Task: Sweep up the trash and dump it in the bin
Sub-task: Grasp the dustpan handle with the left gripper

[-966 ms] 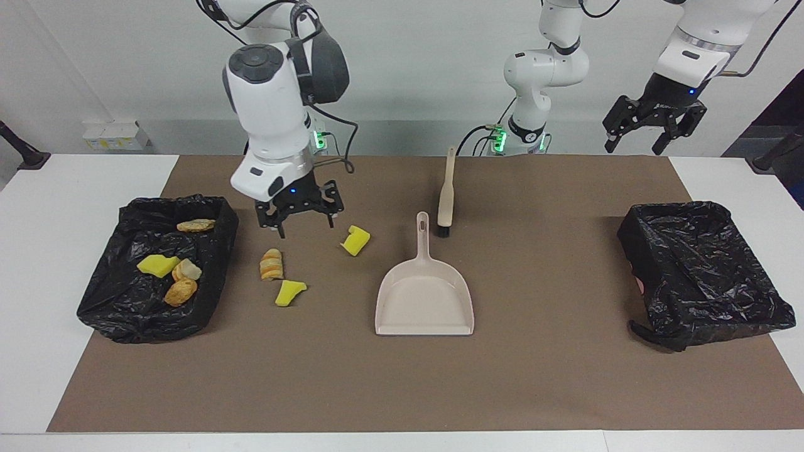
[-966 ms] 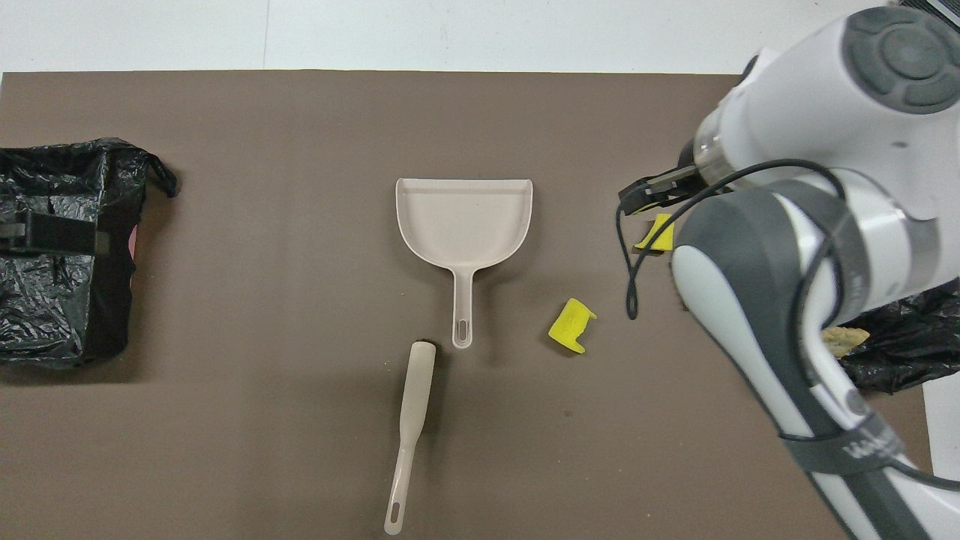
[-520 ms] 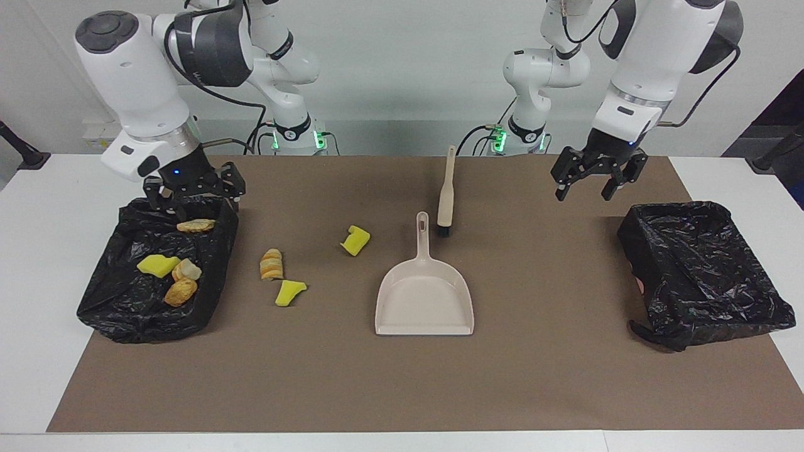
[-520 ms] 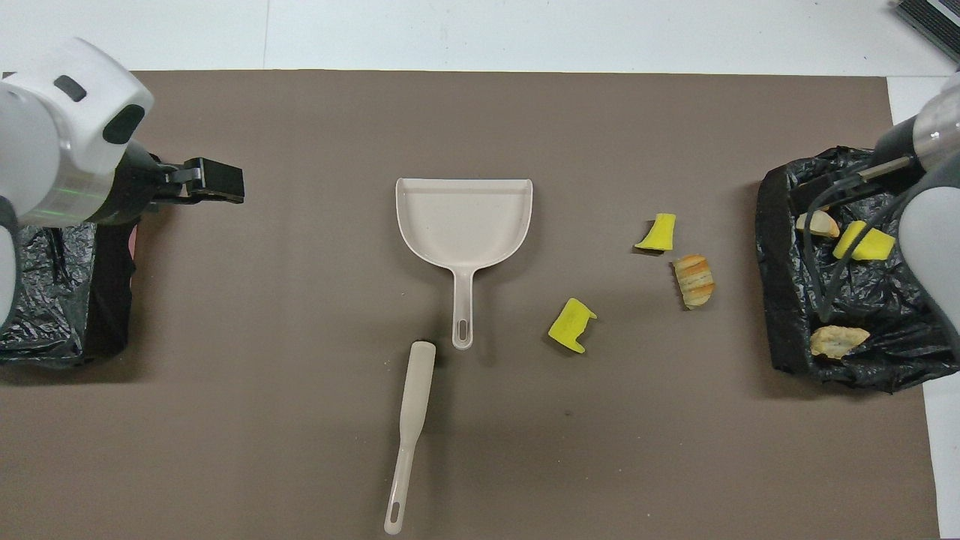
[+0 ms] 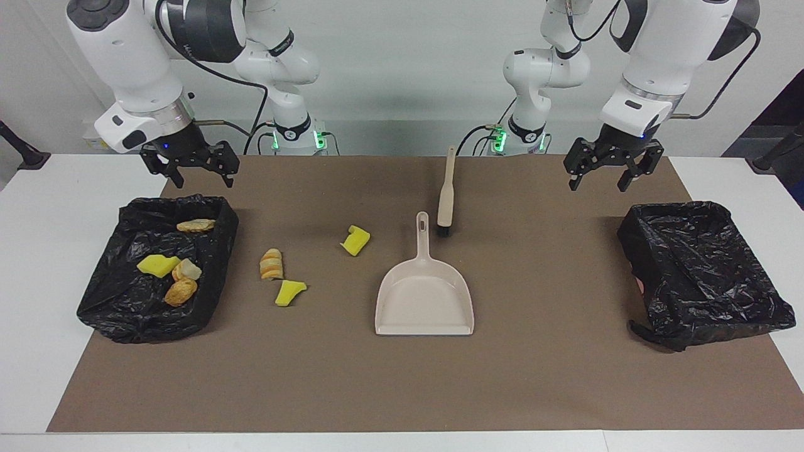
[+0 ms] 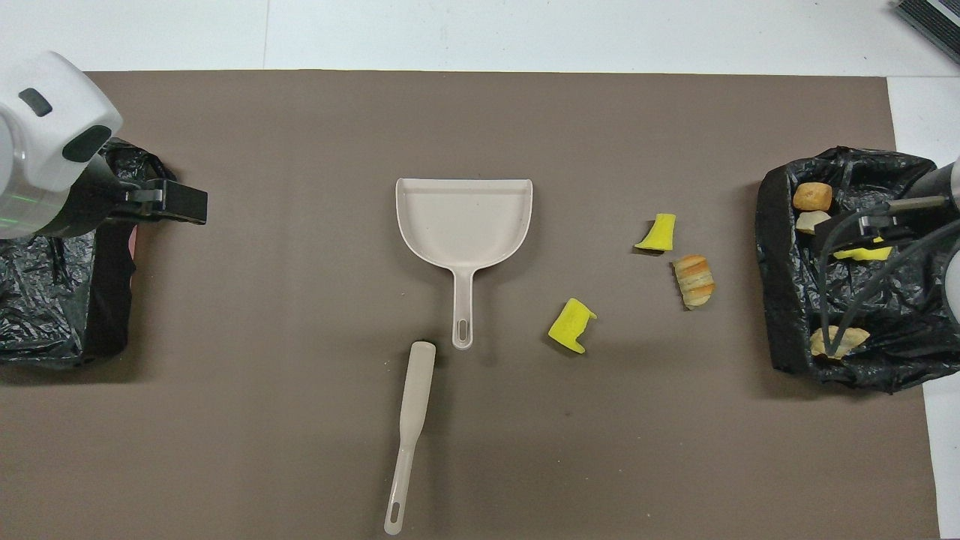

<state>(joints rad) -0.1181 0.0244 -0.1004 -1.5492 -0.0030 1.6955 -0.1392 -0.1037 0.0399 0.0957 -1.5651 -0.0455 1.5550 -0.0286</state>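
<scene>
**Both arms up, tools untouched**

Left gripper (image 5: 606, 171) and right gripper (image 5: 191, 164) hang open, empty. Brush (image 5: 446, 194) lies w/ long axis running away from the robots, near mid-table, closer to the left gripper; dustpan (image 5: 424, 295) just beside it. Trash (image 5: 272, 264) on mat: 3 scraps, 2 yellow, 1 tan, nr the right arm's bin (image 5: 113, 314), holding 4 more. 2 bins.

Beige dustpan (image 6: 463, 225) mid-mat, handle toward 6 o'clock. Brush (image 6: 411, 431) just at its 7 o'clock. Two yellow sponge chunks (image 6: 572, 325) (image 6: 658, 232) and a bread piece (image 6: 694, 280) lie between 3 and 4 o'clock of the pan. Black-lined bin (image 6: 780, 315) at 3 o'clock holds more scraps; second bin (image 6: 52, 315) at 9 o'clock. Left end effector (image 6: 176, 204) over that bin's edge.
</scene>
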